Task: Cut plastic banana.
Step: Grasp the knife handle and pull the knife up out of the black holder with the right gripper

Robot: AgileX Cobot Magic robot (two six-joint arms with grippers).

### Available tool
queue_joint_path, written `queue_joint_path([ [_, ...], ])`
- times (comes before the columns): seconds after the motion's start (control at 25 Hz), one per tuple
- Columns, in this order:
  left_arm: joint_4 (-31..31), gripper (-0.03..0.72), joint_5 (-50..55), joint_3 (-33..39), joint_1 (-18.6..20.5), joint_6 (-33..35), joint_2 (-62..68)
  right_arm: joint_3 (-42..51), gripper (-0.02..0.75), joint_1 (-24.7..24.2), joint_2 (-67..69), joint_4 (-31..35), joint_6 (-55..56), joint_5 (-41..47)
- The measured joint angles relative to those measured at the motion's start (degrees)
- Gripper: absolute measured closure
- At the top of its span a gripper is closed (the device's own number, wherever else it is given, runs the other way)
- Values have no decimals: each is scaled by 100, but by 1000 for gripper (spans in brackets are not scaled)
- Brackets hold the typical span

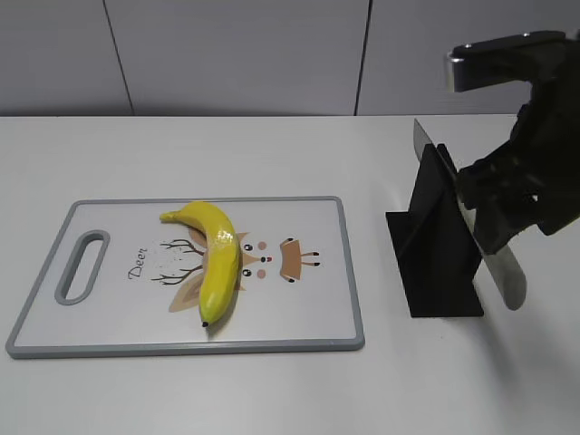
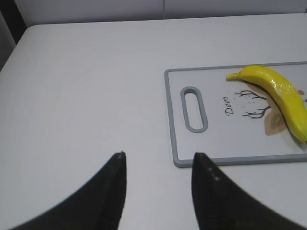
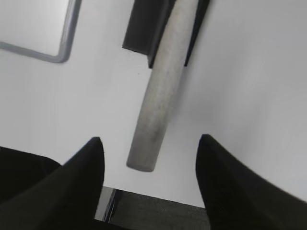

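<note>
While nothing is gripped:
Banana: plastic banana [image 1: 216, 261] lies on the cutting board [image 1: 299, 317].
Right gripper [image 3: 149, 148]: spread wide around the knife handle [image 3: 160, 96], apparently not touching.
Left gripper [image 2: 158, 165]: open, empty.

Knife [image 1: 494, 258] and black stand [image 1: 435, 254] lie off the board's [image 1: 308, 331] right side.

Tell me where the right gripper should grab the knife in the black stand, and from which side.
Take the knife by its pale round handle, which sticks out free of the black stand toward the table's near edge. The open right gripper already straddles it from above, so probably lower and close across the handle's width, clear of the stand.
</note>
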Motion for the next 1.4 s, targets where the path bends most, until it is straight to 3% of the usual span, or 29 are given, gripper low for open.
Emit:
queue_joint_path([
  [0.24,0,259,0,0,0,0,0,0,276,-1,477,-182,273,-199],
  [0.48,0,260,0,0,0,0,0,-6,152,-1,1029,-105,379,-268],
  [0.64,0,260,0,0,0,0,0,-6,144,-1,1367,-85,597,-207],
  [0.92,0,260,0,0,0,0,0,-6,255,-1,1512,-85,799,-134],
  [1.12,0,260,0,0,0,0,0,-6,569,-6,1517,-166,1000,-47],
  [1.4,0,260,0,0,0,0,0,-6,569,-13,1517,-143,1092,-59],
])
